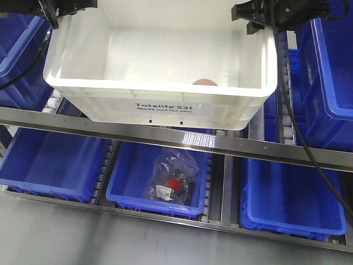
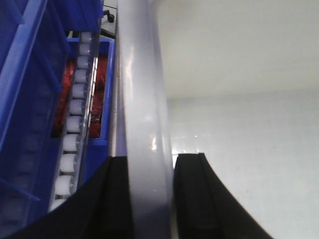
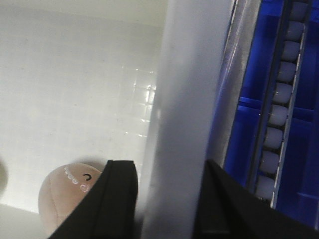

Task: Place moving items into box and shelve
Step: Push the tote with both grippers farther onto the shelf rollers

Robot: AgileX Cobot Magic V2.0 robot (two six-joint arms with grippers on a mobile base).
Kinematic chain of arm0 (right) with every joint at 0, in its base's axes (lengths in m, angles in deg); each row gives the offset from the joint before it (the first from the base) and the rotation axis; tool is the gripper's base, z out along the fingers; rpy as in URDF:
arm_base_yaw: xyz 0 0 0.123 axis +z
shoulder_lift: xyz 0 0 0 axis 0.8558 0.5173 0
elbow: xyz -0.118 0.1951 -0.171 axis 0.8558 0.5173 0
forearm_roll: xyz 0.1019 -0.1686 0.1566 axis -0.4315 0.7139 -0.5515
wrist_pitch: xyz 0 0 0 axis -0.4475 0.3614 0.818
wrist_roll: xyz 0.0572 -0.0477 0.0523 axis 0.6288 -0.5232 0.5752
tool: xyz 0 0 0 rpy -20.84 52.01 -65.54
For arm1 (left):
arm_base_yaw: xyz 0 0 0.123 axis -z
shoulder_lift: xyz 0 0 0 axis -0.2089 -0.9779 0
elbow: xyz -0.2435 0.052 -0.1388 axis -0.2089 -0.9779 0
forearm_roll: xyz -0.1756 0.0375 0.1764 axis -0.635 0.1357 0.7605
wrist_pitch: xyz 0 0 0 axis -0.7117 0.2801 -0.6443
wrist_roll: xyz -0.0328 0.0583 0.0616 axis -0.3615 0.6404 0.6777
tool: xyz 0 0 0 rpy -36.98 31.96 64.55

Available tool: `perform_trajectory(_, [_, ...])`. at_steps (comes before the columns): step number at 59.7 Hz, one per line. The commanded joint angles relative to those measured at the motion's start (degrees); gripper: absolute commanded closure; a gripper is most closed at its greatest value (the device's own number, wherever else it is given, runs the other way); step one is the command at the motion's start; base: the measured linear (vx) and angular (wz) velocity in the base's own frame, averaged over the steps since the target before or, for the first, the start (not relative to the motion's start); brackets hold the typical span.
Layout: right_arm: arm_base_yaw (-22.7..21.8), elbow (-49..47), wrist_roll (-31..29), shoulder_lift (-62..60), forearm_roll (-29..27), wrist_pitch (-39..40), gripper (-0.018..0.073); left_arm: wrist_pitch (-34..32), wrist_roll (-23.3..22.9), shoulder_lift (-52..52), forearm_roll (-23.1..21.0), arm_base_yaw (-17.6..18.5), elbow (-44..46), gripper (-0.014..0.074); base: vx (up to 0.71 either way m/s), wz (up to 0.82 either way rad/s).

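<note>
Box (image 1: 160, 66) hangs above the shelf rollers, held between our two arms; our left gripper (image 2: 152, 199) pinches its left rim, wall squarely between the jaws; our right gripper (image 3: 167, 204) clamps the right rim likewise; a pink ball (image 3: 67, 196) lies inside, just left of the right jaws; rollers (image 3: 279, 114) run just outside them.

The white box's (image 1: 160, 77) front wall hides most of the pinkish toy (image 1: 205, 82) inside.
</note>
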Motion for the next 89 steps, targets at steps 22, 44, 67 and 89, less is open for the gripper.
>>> perform_trajectory(22, [2.84,-2.51,0.86,-3.21,5.05,11.55,0.0564,-16.27,0.24,1.18,0.00,0.19,2.53,0.0594,0.00,0.00])
perform_trajectory(44, [2.84,-2.51,3.14,-1.25,7.03,11.99,0.0564,-19.00,0.29,-0.77,0.00,0.19,2.53,0.0594,0.00,0.00])
perform_trajectory(67, [2.84,-2.51,3.20,0.51,8.05,13.67,0.0564,-22.91,0.29,-3.27,0.00,0.19,2.53,0.0594,0.00,0.00])
perform_trajectory(89, [2.84,-2.51,4.70,0.59,9.61,16.31,0.0564,-28.37,0.24,-3.83,0.00,0.19,3.32,0.0594,0.00,0.00])
